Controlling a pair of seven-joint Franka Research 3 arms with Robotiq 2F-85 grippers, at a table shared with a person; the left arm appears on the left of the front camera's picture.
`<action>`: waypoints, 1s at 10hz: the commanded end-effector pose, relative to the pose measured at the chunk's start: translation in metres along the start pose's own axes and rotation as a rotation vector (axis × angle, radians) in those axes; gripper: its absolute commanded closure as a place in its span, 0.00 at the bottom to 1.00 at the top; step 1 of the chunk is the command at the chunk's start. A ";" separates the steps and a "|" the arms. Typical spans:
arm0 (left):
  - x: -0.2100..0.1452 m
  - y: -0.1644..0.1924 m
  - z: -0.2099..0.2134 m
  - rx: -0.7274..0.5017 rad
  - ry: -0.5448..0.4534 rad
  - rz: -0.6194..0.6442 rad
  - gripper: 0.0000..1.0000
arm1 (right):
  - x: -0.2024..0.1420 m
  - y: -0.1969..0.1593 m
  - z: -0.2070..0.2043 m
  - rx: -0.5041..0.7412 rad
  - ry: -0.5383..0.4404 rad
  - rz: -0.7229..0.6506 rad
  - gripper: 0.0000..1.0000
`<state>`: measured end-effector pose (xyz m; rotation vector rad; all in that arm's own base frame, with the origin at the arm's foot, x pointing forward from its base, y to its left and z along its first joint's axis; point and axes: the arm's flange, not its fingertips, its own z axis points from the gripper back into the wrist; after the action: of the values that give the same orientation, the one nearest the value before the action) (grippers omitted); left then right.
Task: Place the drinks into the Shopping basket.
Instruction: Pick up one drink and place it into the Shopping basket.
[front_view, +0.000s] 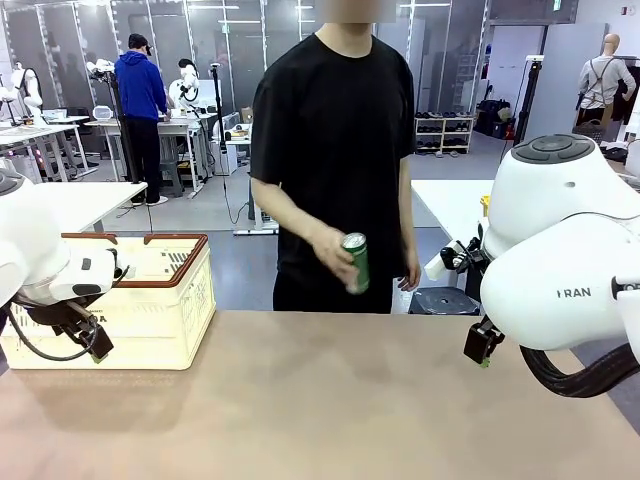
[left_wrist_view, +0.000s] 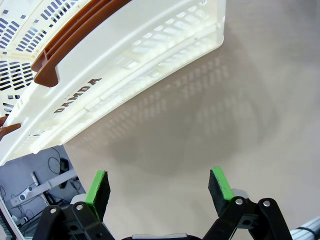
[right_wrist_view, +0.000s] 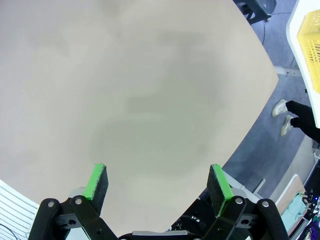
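Task at an early stage. You see the green can (front_view: 356, 262) in the person's hand (front_view: 333, 250), beyond the table (front_view: 330, 400); the basket (front_view: 150, 325) stands at left, contents hidden. Left gripper (left_wrist_view: 159, 187) and right gripper (right_wrist_view: 159, 185): fingers wide apart, empty.

The worktop (front_view: 330, 400) lies bare across its middle and toward 6 o'clock, giving open passage from either side. At 9 o'clock the basket (front_view: 150, 320) stands on it, the one bulky obstacle. The left tool (left_wrist_view: 157, 182) hangs just beside the basket's near wall, pads spread wide over bare surface. At 3 o'clock the right tool (right_wrist_view: 157, 180), equally spread, hangs above bare surface near the worktop's edge. At 12 o'clock a person stands at the far edge, one hand (front_view: 335, 250) holding a can (front_view: 356, 262) clear of the surface.
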<state>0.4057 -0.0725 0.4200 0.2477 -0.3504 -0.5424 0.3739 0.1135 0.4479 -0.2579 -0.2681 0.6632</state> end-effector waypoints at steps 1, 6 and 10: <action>0.000 0.001 0.000 0.000 0.001 -0.010 0.00 | 0.000 0.000 0.000 0.003 0.001 0.009 0.00; 0.000 0.001 0.000 0.000 0.001 -0.010 0.00 | 0.000 0.000 0.000 0.003 0.001 0.009 0.00; 0.000 0.001 0.000 0.000 0.001 -0.010 0.00 | 0.000 0.000 0.000 0.003 0.001 0.009 0.00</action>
<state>0.4057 -0.0725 0.4200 0.2477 -0.3504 -0.5424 0.3739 0.1135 0.4479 -0.2579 -0.2681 0.6633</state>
